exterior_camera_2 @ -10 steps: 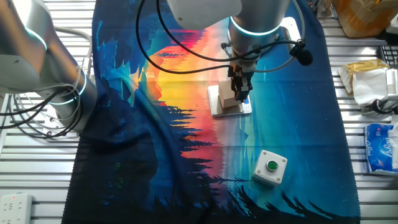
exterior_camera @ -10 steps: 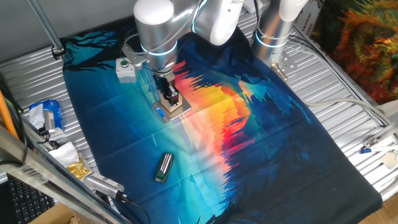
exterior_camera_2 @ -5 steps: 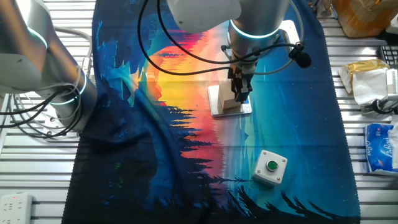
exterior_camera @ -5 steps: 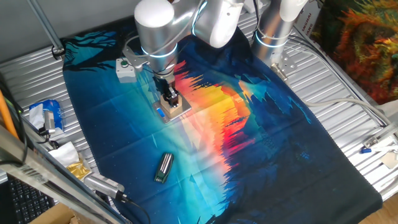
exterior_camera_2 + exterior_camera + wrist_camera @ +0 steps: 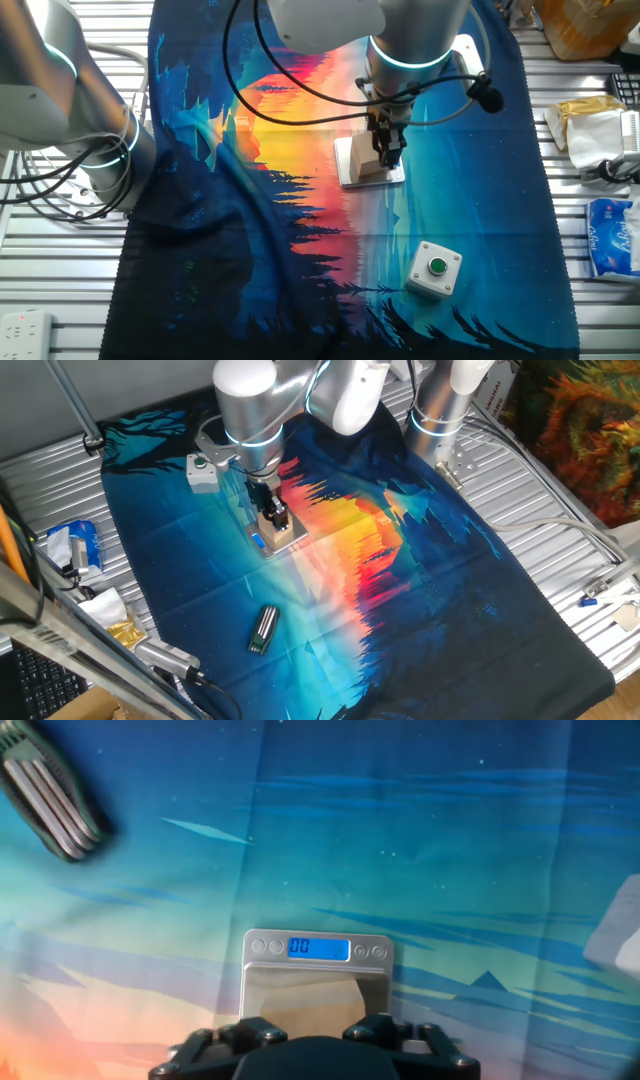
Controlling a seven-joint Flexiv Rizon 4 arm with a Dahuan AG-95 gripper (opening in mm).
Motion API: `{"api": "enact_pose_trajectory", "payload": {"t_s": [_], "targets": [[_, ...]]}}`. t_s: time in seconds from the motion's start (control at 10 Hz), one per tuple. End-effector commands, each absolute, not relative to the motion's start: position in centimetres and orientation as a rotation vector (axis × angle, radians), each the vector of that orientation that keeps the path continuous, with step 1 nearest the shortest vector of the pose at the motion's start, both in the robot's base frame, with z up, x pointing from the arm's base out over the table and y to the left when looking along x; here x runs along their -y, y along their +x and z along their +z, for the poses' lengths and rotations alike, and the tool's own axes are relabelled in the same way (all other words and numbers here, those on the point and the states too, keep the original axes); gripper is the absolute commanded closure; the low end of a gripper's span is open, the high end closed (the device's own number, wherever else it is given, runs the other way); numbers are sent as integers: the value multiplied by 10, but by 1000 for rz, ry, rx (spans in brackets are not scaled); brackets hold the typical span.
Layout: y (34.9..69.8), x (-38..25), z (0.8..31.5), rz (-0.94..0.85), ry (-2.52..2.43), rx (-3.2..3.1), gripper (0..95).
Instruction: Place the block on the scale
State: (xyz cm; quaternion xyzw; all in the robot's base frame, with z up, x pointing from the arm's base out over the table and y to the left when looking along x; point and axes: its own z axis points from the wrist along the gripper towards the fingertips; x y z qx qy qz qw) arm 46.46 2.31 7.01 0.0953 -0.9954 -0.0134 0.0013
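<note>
The scale lies on the blue-orange cloth and also shows in the other fixed view. In the hand view its blue display reads zeros. The pale tan block is on or just above the silver plate; contact with the plate cannot be told. It also shows in the other fixed view and the hand view. My gripper points straight down over the plate with its fingers on either side of the block. It also shows in the other fixed view and the hand view.
A white box with a green button stands beside the scale and shows in the other fixed view. A green folding hex-key set lies nearer the cloth's front. A second arm's base stands at the back. Packets and cables lie off the cloth.
The arm has shifted very slightly. The gripper stays over the scale with the block between its fingers.
</note>
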Motion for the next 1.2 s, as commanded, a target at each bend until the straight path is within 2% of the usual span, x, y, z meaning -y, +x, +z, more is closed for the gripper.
{"api": "enact_pose_trajectory", "payload": {"t_s": [0.1,0.2,0.3,0.4,0.5,1.2], "targets": [[459,-16,79,-51,341,3104,0],[455,-10,85,-54,389,3092,190],[451,-5,91,-41,426,3087,190],[448,-2,95,-49,452,3085,760],[446,0,98,-48,458,3085,950],[446,1,109,-59,606,2978,950]]}}
